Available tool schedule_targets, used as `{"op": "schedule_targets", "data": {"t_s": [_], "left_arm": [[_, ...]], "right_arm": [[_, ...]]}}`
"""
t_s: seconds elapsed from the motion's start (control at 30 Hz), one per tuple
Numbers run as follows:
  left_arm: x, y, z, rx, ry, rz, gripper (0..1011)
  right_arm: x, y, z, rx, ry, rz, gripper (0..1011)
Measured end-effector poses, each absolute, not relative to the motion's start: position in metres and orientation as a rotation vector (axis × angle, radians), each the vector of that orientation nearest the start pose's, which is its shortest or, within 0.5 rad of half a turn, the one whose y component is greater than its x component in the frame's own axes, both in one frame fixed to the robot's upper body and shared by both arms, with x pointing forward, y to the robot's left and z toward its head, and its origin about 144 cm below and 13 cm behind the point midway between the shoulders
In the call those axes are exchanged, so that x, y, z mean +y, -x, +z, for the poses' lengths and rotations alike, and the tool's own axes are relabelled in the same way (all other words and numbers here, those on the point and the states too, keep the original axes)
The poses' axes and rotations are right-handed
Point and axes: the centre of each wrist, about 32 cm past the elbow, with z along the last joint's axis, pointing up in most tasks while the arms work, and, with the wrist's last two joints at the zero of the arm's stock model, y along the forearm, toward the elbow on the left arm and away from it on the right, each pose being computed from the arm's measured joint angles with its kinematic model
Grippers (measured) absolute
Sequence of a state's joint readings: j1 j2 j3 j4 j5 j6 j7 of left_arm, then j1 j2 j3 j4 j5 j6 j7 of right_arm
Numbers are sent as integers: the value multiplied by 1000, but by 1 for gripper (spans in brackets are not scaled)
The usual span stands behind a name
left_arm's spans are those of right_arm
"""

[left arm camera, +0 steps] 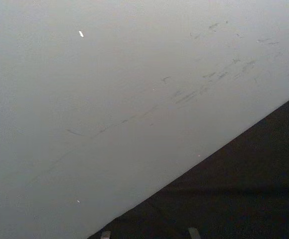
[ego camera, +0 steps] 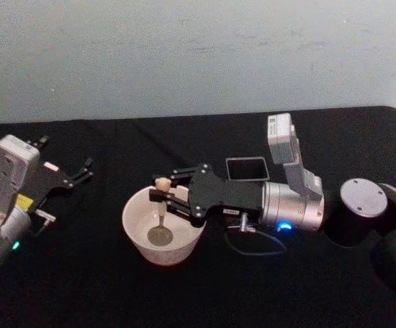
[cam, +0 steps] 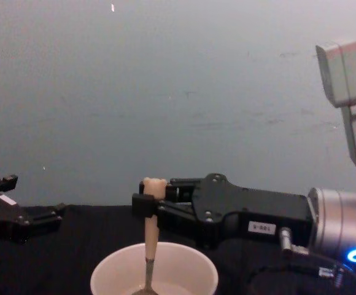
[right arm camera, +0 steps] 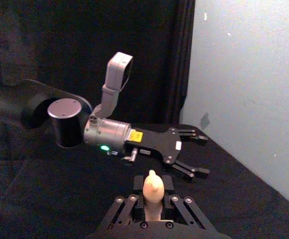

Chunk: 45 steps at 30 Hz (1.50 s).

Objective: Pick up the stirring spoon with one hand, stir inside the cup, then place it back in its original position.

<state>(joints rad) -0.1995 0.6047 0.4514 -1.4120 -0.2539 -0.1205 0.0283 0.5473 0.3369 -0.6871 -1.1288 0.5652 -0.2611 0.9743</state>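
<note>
The stirring spoon (ego camera: 162,183) stands upright in the cream-white cup (ego camera: 174,254), its pale bear-head top just above the fingers and its metal bowl on the cup's floor. My right gripper (ego camera: 161,193) reaches in from the right and is shut on the spoon's upper handle. From the chest the spoon (cam: 150,236) drops straight into the cup (cam: 187,263), held by the right gripper (cam: 145,206). The right wrist view has the bear head (right arm camera: 152,185) between my own fingers. The dark grey square holder (ego camera: 246,159) stands behind the right gripper. My left gripper (ego camera: 82,172) is held open at the far left.
The black table runs back to a pale wall. The right arm's silver wrist (ego camera: 297,205) and dark elbow joint (ego camera: 363,197) lie right of the cup, with a thin cable (ego camera: 252,246) looping on the cloth. The left gripper (right arm camera: 190,155) is held open above the table.
</note>
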Motion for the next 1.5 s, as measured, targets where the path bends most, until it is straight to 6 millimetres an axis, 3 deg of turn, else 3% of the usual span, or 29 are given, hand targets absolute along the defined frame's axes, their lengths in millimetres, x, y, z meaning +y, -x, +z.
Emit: {"op": "schedule_targets", "data": {"t_s": [0.67, 1.13, 1.5], "left_arm": [[310, -489, 1140, -285, -304, 1248, 1001], [310, -489, 1140, -285, -304, 1248, 1001], [310, -489, 1140, -285, -304, 1248, 1001]], "right_arm": [[-207, -581, 1159, -132, -22, -251, 211], [-224, -573, 1158, -117, -5, -287, 211], [-221, -561, 1158, -94, -7, -236, 211]]}}
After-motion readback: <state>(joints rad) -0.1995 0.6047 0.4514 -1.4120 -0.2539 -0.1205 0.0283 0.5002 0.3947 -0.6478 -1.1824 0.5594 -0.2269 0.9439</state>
